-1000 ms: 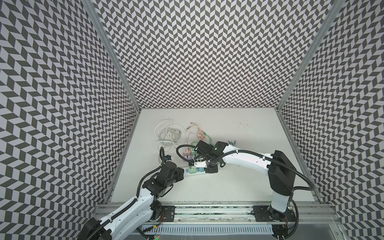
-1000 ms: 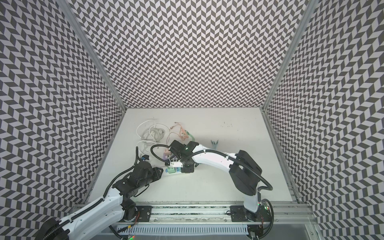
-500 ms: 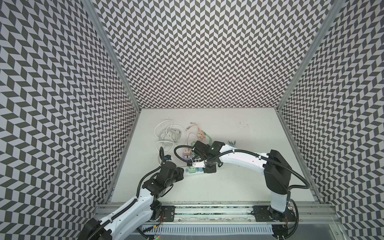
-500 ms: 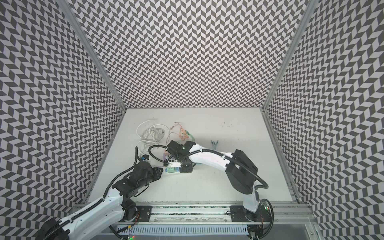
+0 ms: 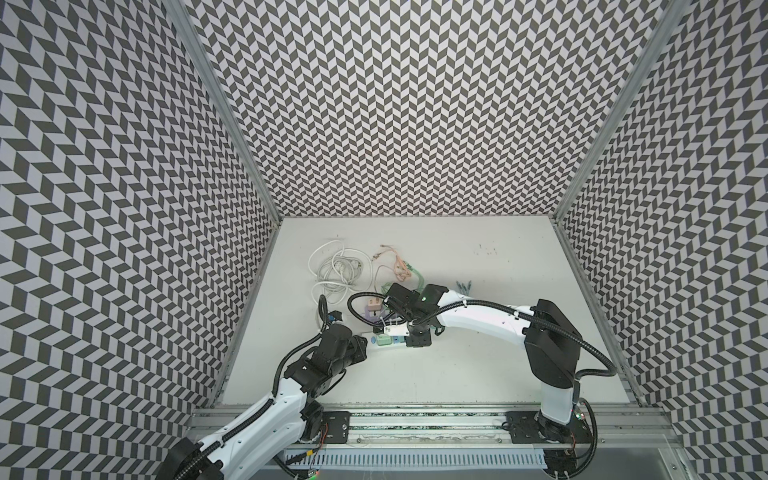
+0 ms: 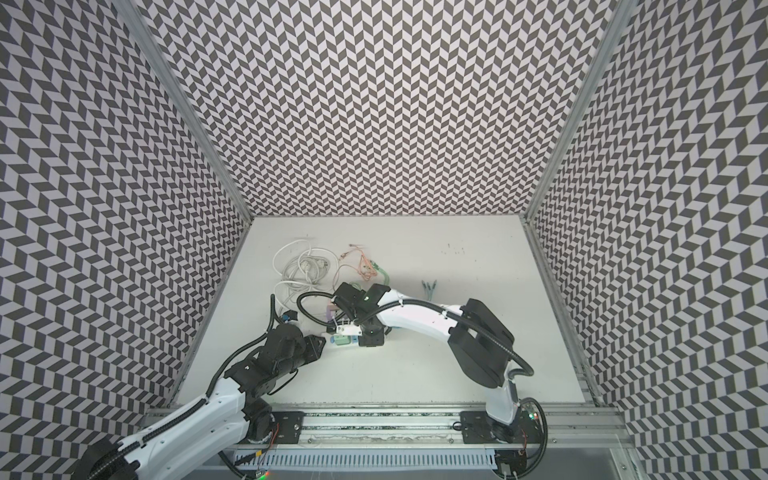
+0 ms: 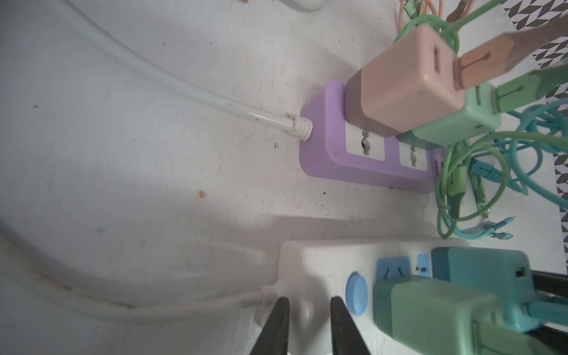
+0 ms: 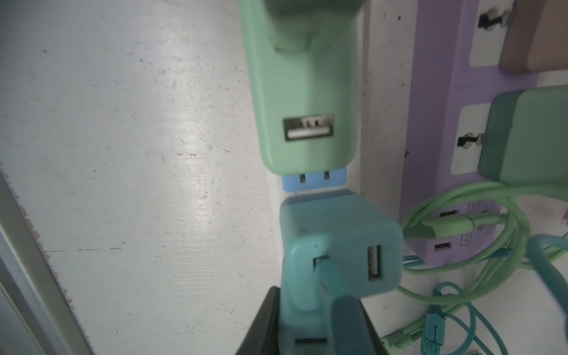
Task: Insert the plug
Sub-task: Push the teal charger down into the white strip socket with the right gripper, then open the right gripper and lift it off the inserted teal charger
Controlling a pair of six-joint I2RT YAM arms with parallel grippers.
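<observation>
Grey table (image 5: 478, 374), white strip (image 7: 322, 261), teal plug (image 8: 338, 239)

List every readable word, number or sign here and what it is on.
No words or numbers can be read.
Print on the small blue label of the white power strip: too small to read.
Marks beside the USB ports of the purple power strip: too blurred.

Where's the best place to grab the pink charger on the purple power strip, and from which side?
Probably the pink charger by its flat faces across the purple strip, coming from above. The green charger crowds a neighbouring face, and a cable plug fills its top, so straddle that.
</observation>
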